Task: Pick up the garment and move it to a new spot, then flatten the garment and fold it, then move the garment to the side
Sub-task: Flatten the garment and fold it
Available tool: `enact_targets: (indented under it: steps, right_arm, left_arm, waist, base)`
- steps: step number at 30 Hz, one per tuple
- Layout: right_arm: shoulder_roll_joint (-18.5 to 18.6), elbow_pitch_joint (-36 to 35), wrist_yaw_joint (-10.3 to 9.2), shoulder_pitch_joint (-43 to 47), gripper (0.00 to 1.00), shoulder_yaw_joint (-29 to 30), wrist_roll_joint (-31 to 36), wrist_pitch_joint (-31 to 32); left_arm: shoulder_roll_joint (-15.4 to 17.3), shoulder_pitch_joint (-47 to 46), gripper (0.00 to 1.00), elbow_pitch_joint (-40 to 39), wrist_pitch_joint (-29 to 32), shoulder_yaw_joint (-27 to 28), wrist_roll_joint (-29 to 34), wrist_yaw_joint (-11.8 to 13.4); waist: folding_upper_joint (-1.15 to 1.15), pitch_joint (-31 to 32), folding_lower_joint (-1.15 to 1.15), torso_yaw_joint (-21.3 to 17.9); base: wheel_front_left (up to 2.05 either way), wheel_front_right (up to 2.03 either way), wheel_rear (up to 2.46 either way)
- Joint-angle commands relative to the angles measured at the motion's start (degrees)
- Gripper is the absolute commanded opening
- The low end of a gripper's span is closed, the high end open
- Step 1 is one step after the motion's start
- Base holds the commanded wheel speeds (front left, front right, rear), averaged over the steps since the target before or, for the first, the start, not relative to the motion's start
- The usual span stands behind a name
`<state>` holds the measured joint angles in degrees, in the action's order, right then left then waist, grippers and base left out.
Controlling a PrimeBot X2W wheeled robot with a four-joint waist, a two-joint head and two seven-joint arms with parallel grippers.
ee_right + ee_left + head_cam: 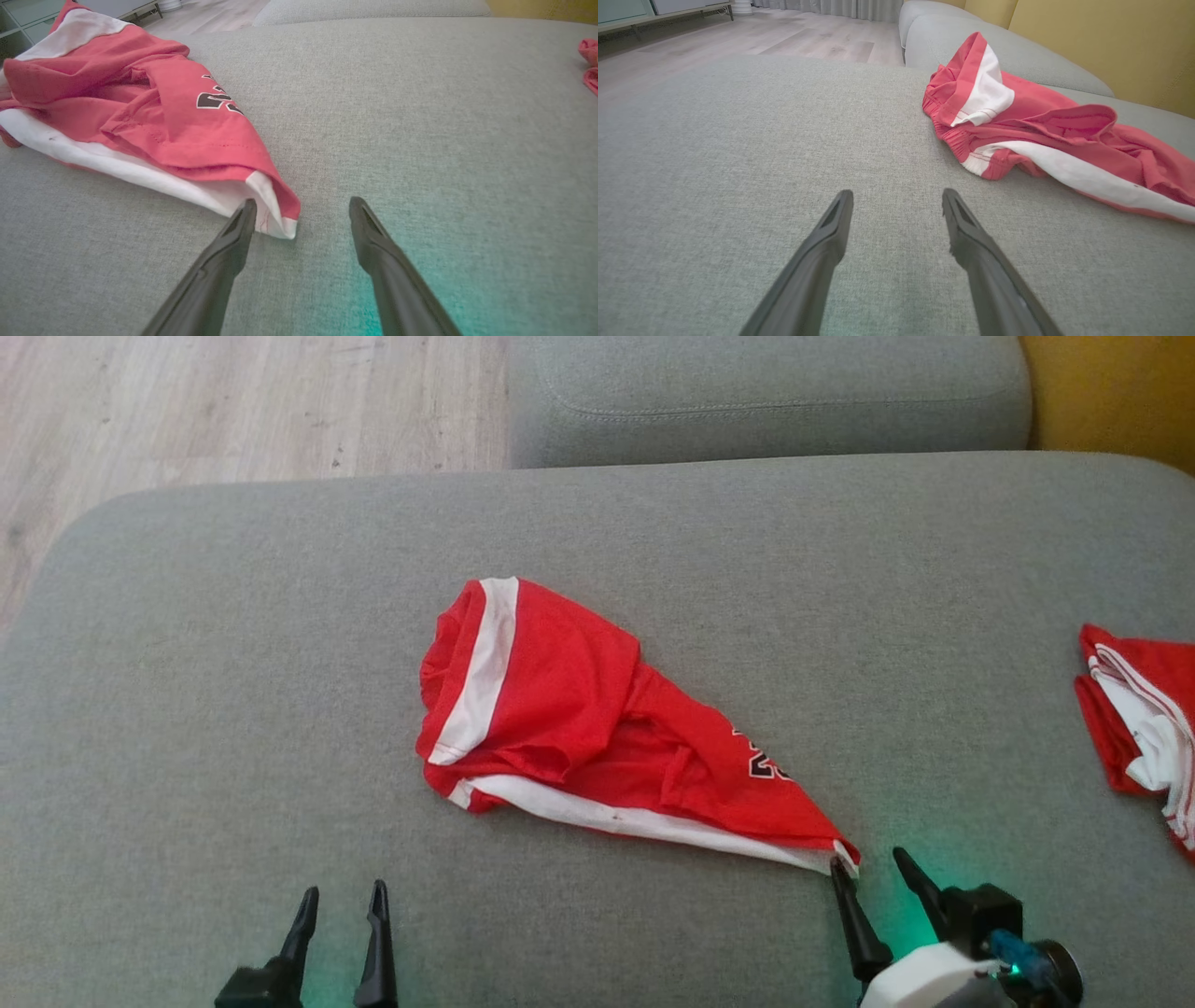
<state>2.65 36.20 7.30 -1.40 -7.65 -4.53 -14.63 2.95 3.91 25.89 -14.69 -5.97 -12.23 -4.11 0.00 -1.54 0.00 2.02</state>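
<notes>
Spread wide, empty, nearest: dark two-fingered left gripper (344, 889) and right gripper (869, 856), one fingertip (839, 868) at near-right corner of crumpled red-and-white garment (560, 709).

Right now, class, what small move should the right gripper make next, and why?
Probably ease the right gripper a little toward the shorts so their near corner sits well between its open fingers. That corner lies just beside one fingertip, and the shorts lie crumpled on the cushion.

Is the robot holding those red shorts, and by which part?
Nothing is held. The left gripper and right gripper are open; one right finger is at a corner of the red shorts.
</notes>
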Motion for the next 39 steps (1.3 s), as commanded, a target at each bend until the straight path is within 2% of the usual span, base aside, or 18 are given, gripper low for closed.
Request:
enact_targets:
  steps: [1, 7, 19, 20, 21, 22, 23, 28, 32, 36, 39]
  right_arm:
    - [0.23, -0.91, 0.19, -2.48, 1.0, -1.38, 0.01, -0.37]
    - [0.23, 2.56, 0.19, -3.38, 1.0, -1.92, -0.89, -0.37]
    - [0.22, 3.59, 0.19, -5.51, 1.0, -1.9, -2.01, -0.37]
    - [0.22, 3.66, 0.19, -5.51, 0.96, -1.79, -2.05, -0.37]
    - [0.22, 3.83, 0.19, -5.49, 0.76, -1.74, -2.12, -0.37]
    - [0.22, 3.98, 0.19, -5.48, 0.2, -1.73, -2.13, -0.37]
    - [0.22, 4.39, 0.19, -5.51, 0.0, -1.87, -2.14, -0.37]
    - [0.22, 4.82, 0.19, -6.07, 0.0, -0.21, -1.87, -0.37]
    - [0.33, 4.37, 0.19, -6.26, 0.0, 2.34, -0.52, -0.37]
    - [0.87, 3.75, 0.19, -6.99, 0.0, 3.43, 0.51, -0.37]
    - [1.1, 3.13, 0.19, -8.12, 0.0, 4.32, 1.11, -0.37]
  left_arm:
    - [-0.07, -1.79, 1.0, -1.44, -0.3, 1.09, -0.47, -0.31]
    - [-0.07, -2.48, 1.0, -0.59, -0.3, 0.18, -1.26, -0.8]
    - [-0.07, -3.29, 1.0, -0.27, -0.3, 0.15, -1.62, -1.42]
    - [-0.07, -3.41, 1.0, -0.33, -0.3, 0.11, -1.68, -1.43]
    - [-0.07, -3.5, 1.0, -0.37, -0.3, 0.05, -1.75, -1.45]
    - [-0.07, -3.55, 1.0, -0.42, -0.3, 0.0, -1.82, -1.47]
    - [-0.07, -3.61, 1.0, -0.44, -0.3, -0.06, -1.92, -1.48]
    - [-0.07, -4.1, 1.0, -0.6, -0.3, -1.02, -2.63, -1.87]
    - [-0.07, -5.23, 1.0, 0.37, -0.3, -4.39, -4.71, -2.84]
    - [-0.07, -8.02, 1.0, 2.18, -0.3, -8.93, -8.69, -3.3]
    - [-0.07, -11.16, 1.0, 3.07, -0.3, -12.9, -13.91, -3.34]
  waist:
    - [0.0, -0.15, 0.0, 0.24]
    - [0.0, -0.68, 0.0, 1.28]
    - [0.0, -2.31, 0.0, 1.97]
    - [0.0, -2.4, 0.0, 2.0]
    - [0.0, -2.47, 0.0, 2.02]
    - [0.0, -2.53, 0.0, 2.01]
    - [0.0, -2.6, 0.0, 1.99]
    - [0.0, -3.18, 0.0, 1.67]
    - [0.0, -4.06, 0.0, 1.24]
    - [0.0, -5.49, 0.0, 0.47]
    - [0.0, -7.02, 0.0, -0.4]
  base:
    - [0.0, 0.0, 0.0]
    - [0.0, 0.0, 0.0]
    - [0.0, 0.0, 0.0]
    - [0.0, 0.0, 0.0]
    - [0.0, 0.0, 0.0]
    - [0.0, 0.0, 0.0]
    - [0.0, 0.0, 0.0]
    - [0.0, 0.0, 0.0]
    - [0.0, 0.0, 0.0]
    - [0.0, 0.0, 0.0]
    - [0.0, 0.0, 0.0]
